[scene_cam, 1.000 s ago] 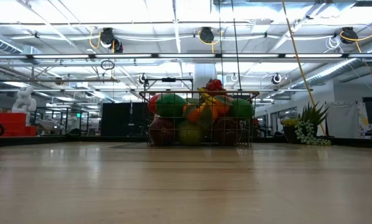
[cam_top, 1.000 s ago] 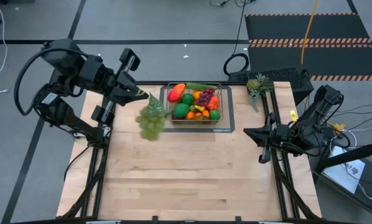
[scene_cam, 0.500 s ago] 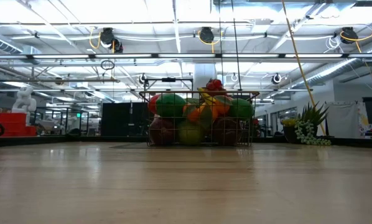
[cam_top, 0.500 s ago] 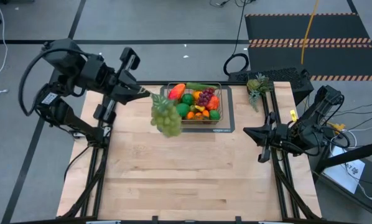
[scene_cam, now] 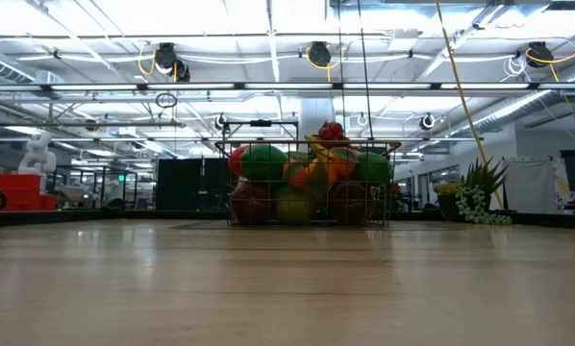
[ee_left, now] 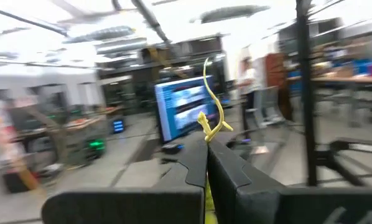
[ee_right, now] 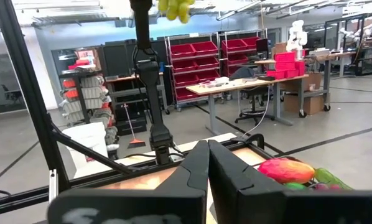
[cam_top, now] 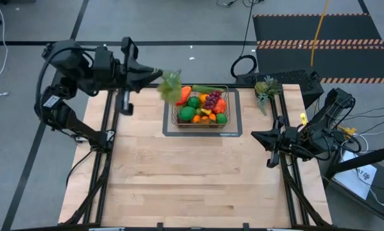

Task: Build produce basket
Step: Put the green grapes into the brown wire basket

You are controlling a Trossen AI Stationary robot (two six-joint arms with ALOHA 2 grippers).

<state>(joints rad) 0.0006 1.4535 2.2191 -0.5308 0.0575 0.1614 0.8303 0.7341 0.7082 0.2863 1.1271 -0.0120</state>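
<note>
wooden table [cam_top: 192, 179], broad and mostly bare; the basket [cam_top: 201, 122] sits on a dark mat [cam_top: 234, 131] at the far middle edge, already heaped with produce [cam_top: 205, 106]: mango, cucumber, purple grapes, green and orange fruit. low view shows the heap rising above the wire rim.

left arm reaches in from the far-left corner. left gripper [cam_top: 158, 76] held high, jaws clamped together on the stem of the green grapes [cam_top: 171, 86], which hang blurred just beside the basket's left far corner, apart from it. left wrist view shows only a thin yellow-green stem poking up between the closed fingers [ee_left: 195, 168].

right gripper [cam_top: 256, 135] parked at the table's right edge, jaws together, holding nothing.

step judged: carrying the green grapes to the basket, late in the fill. next move calls for bringing the bunch over the heap, lowering it, then parting the jaws; the pile is high, so the bunch may roll off.

a spiky green plant piece [cam_top: 267, 86] lies off to the right, near the far edge.
</note>
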